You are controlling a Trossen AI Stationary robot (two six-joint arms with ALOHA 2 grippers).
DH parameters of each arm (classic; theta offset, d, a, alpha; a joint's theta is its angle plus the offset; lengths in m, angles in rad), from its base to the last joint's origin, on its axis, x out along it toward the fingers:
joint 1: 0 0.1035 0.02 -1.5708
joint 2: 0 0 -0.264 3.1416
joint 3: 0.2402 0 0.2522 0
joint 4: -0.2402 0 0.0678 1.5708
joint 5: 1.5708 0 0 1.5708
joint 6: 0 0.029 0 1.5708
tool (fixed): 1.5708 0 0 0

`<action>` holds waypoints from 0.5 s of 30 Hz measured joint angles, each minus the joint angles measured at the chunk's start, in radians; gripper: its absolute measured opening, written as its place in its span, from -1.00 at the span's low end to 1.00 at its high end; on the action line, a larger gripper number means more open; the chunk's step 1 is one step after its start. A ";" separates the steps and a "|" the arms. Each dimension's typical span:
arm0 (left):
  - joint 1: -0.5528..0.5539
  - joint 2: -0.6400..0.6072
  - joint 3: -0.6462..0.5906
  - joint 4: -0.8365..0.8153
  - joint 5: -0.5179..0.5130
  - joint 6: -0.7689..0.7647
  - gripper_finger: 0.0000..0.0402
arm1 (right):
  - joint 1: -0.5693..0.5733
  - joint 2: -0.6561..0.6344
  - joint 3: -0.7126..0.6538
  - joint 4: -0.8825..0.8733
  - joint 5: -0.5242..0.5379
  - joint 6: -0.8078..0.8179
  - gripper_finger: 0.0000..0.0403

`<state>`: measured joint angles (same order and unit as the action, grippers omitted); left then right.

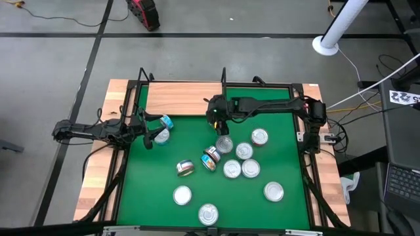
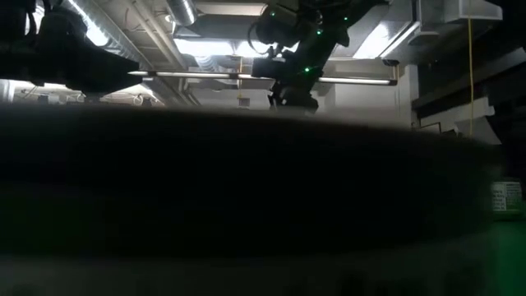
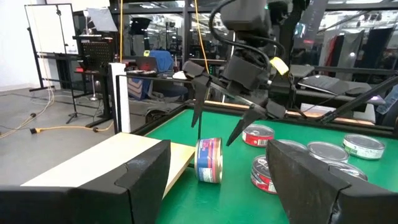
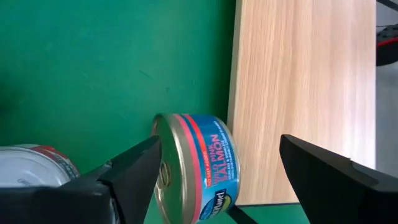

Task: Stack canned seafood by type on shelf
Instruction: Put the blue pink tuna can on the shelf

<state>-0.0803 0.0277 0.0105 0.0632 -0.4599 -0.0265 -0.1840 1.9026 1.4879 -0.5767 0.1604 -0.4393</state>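
The canned seafood is all lying on the green mat from above; I'm seeing the shelf bare. Through the right wrist, I'm holding the right gripper wide open, empty, astride a salmon tin on its edge beside the shelf. The left gripper is gaping, empty, facing that tin.
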 joint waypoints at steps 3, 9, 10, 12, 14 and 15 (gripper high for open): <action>0.000 0.000 0.000 0.000 0.000 0.000 0.30 | -0.013 0.000 0.000 0.001 -0.015 -0.005 0.61; 0.000 0.000 0.000 0.000 0.000 0.000 0.30 | -0.020 0.018 -0.002 -0.014 -0.052 -0.014 0.61; 0.000 0.000 0.000 0.000 0.000 0.000 0.30 | -0.020 0.025 -0.002 -0.014 -0.048 -0.015 0.61; 0.000 0.000 0.000 0.000 0.000 0.000 0.30 | -0.020 0.034 -0.001 -0.004 -0.047 -0.018 0.61; 0.000 0.000 0.000 0.000 0.000 0.000 0.30 | -0.020 0.050 -0.001 -0.007 -0.040 -0.021 0.61; 0.000 0.000 0.000 0.000 0.001 0.000 0.30 | -0.020 0.058 -0.001 -0.002 -0.040 -0.021 0.61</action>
<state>-0.0805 0.0280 0.0101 0.0631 -0.4592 -0.0265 -0.2039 1.9604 1.4868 -0.5788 0.1204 -0.4606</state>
